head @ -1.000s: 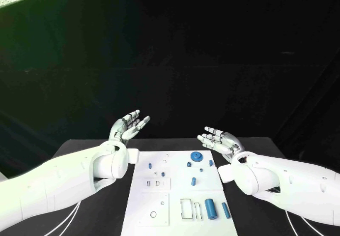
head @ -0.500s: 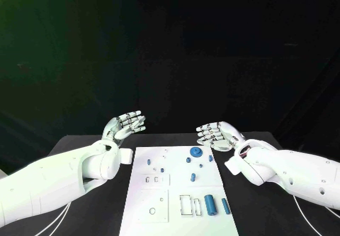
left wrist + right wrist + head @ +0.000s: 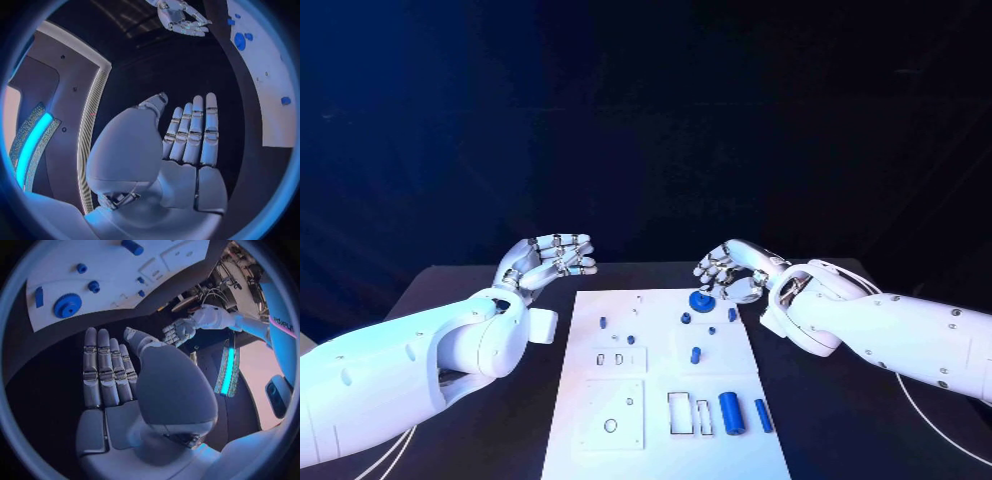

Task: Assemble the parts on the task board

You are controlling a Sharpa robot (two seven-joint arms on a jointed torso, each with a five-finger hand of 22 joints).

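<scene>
The white task board [image 3: 661,385] lies in the middle of the black table. Blue parts sit on it: a gear [image 3: 702,300] near its far edge, small pegs [image 3: 695,355] in the middle, and a thick cylinder [image 3: 730,408] beside a thinner pin [image 3: 763,415] near the front. My right hand [image 3: 733,275] hovers just beyond the gear and holds nothing; the right wrist view shows its fingers [image 3: 103,370] straight, with the gear [image 3: 67,305] ahead of them. My left hand [image 3: 548,258] hangs off the board's far left corner, fingers [image 3: 194,130] extended and empty.
Rectangular slots [image 3: 687,415] and round holes [image 3: 610,427] mark the board's near half. Bare black table [image 3: 473,290] runs on both sides of the board. The left wrist view shows my right hand [image 3: 181,17] across from the board [image 3: 269,75].
The right hand has tipped forward and come down from an upright, spread pose. The right hand has moved in over the board's far edge, close to the gear.
</scene>
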